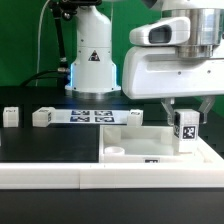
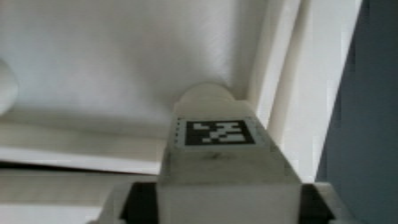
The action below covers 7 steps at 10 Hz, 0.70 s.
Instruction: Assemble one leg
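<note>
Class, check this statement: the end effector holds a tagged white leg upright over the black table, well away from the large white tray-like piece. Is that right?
Not quite. The end effector does hold the tagged white leg upright, but over the large white tray-like piece, at its corner on the exterior view's right, not away from it. The exterior view shows this; the wrist view shows the leg above white surface.

Backdrop: a green screen (image 1: 40, 40) fills the wall behind the scene.
Table: a black tabletop (image 1: 30, 140) stretches across the exterior view.
Light: bright and even, with a bluish glow behind.
</note>
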Available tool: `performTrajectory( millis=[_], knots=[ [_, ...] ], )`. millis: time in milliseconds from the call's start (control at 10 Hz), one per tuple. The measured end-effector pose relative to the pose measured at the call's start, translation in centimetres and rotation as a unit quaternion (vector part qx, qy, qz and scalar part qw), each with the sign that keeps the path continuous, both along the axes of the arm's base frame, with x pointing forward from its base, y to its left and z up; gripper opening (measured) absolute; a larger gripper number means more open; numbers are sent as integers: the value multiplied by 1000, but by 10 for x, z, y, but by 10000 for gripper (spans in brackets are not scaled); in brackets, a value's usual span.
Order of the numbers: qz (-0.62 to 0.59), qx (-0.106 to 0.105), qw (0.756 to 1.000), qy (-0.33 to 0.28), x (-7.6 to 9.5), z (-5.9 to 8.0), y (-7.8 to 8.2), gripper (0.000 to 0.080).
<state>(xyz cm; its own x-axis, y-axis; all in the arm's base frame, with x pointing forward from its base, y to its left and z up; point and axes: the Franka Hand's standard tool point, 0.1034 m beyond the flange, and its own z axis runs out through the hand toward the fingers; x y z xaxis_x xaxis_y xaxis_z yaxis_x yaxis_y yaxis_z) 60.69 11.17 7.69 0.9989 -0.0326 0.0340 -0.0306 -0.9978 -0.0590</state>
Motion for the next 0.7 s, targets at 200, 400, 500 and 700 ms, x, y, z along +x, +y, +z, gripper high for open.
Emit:
performTrajectory(
  millis=[200, 400, 500, 700],
  knots=[
    [-117, 16, 993, 9, 0, 0, 1, 291],
    [-230, 25, 973, 20, -2, -2, 3, 291],
    [-280, 25, 959, 25, -3, -4, 4, 291],
    [-409, 30, 911, 34, -3, -4, 3, 291]
  ],
)
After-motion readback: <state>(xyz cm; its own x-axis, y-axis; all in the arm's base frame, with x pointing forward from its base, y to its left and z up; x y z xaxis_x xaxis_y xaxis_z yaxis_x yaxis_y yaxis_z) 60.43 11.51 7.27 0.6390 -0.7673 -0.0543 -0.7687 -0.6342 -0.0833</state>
